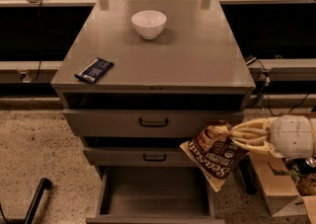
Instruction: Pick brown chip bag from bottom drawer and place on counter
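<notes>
My gripper [228, 136] reaches in from the right and is shut on the top edge of the brown chip bag [213, 156]. The bag hangs tilted in the air by the cabinet's right front corner, level with the two upper drawers and above the right side of the open bottom drawer [155, 193]. The drawer's grey inside shows nothing in it. The counter [168, 57] lies above the bag.
A white bowl [148, 23] stands at the back middle of the counter. A dark blue flat wrapper [94, 70] lies near its front left edge. A cardboard box [281, 188] sits on the floor at the right. A black bar [34, 201] leans at the lower left.
</notes>
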{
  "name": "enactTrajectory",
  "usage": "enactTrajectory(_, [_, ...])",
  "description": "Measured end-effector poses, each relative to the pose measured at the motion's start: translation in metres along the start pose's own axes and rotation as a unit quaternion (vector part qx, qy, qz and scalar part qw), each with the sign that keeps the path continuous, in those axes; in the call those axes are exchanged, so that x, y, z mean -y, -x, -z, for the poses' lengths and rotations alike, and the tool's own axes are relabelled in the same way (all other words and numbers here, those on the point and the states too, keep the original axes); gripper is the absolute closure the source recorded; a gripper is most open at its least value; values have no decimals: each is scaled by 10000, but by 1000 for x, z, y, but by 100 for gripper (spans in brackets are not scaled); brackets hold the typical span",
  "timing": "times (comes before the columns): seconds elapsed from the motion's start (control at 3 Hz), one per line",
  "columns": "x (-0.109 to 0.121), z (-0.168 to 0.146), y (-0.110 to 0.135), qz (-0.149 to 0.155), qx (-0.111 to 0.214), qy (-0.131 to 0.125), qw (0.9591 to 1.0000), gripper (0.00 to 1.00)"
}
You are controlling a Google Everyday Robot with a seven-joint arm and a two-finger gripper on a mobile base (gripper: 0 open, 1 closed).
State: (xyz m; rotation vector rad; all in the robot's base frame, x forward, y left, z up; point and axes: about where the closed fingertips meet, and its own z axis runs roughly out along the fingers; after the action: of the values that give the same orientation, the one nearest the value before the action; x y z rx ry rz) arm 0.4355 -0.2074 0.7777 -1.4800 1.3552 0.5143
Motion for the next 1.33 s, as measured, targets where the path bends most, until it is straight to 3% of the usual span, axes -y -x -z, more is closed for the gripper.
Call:
enactTrajectory(0.33, [-6, 7, 64, 825, 132, -6, 9965, 100])
enactTrajectory(0.67, [1, 38, 133, 1569, 158, -54, 9875, 100])
enactTrajectory(1.0, [17, 71, 191, 2208, -19, -64, 9753, 100])
enactTrajectory(1.33, [40, 89, 237, 2585, -114, 111, 9659, 100])
